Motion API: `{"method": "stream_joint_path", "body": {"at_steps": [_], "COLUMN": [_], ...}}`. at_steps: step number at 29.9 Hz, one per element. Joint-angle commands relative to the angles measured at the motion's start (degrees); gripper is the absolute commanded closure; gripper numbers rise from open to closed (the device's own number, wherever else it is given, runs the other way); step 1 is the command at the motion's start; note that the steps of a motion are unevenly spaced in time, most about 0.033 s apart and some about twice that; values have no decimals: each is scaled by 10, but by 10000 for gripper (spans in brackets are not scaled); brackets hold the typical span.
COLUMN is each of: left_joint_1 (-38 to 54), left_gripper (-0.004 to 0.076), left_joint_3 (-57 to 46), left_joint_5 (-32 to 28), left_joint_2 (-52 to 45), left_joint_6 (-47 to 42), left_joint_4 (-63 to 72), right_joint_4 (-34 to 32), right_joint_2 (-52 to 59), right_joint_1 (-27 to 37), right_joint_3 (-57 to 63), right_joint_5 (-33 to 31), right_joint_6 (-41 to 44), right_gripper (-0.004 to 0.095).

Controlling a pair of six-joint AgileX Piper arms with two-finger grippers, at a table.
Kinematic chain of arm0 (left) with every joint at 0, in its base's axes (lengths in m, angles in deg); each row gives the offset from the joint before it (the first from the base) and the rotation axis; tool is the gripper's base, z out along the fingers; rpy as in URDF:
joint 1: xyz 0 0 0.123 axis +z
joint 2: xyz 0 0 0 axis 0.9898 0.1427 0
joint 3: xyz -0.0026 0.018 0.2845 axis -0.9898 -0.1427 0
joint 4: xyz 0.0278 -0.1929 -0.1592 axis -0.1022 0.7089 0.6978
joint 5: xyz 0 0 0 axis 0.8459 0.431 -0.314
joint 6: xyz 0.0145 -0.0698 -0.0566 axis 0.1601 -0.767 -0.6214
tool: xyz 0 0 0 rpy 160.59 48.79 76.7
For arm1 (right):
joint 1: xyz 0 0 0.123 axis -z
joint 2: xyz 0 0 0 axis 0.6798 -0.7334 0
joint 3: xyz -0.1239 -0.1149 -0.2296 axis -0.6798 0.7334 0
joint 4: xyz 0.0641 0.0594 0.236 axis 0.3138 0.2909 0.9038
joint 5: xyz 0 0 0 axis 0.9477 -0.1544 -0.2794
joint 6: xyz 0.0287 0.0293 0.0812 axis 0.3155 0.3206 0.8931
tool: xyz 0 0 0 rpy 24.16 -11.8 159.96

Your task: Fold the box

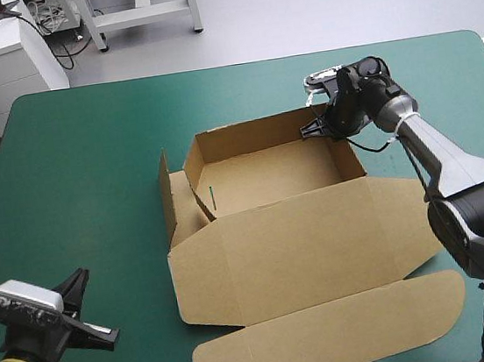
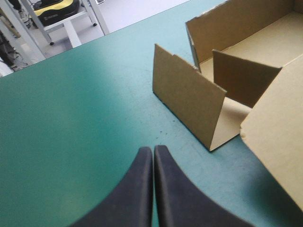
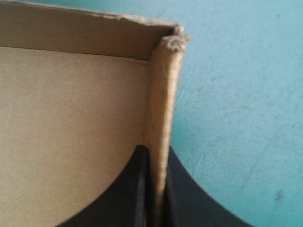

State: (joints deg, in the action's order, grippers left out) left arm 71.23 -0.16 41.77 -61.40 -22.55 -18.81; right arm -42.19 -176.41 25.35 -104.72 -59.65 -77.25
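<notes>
The brown box [image 1: 292, 228] stands mid-table as an open tray, its lid flat toward the front with a rounded tuck flap [image 1: 331, 333]. My right gripper [image 1: 316, 128] sits at the tray's far right corner. In the right wrist view it [image 3: 155, 153] is shut on the box, pinching the doubled right wall [image 3: 163, 94] from above. My left gripper [image 1: 80, 283] hovers near the table's front left corner, shut on nothing [image 2: 153, 156]. Ahead of it, the box's left side flap [image 2: 187, 101] stands upright, apart from the tray's left wall [image 2: 244, 75].
The teal-green cover [image 1: 81, 165] stretches from my left gripper to the box's left flap [image 1: 166, 195]. The tuck flap lies close to the table's front edge. My right arm [image 1: 453, 173] runs along the table's right side.
</notes>
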Motion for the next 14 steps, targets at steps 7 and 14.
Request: {"method": "stream_joint_path", "body": {"at_steps": [7, 14], "left_joint_1": [-2, -2], "left_gripper": [734, 734], "left_joint_3": [6, 6], "left_joint_5": [-9, 0], "left_joint_2": [-34, -34], "left_joint_6": [-81, -96], "left_joint_4": [-87, -87], "right_joint_4": [30, 28], "right_joint_2": [11, 11], "right_joint_1": [-16, -16], "right_joint_3": [-1, -88], "right_joint_5": [-87, -104], "right_joint_6": [-14, -17], "right_gripper": [918, 702]}}
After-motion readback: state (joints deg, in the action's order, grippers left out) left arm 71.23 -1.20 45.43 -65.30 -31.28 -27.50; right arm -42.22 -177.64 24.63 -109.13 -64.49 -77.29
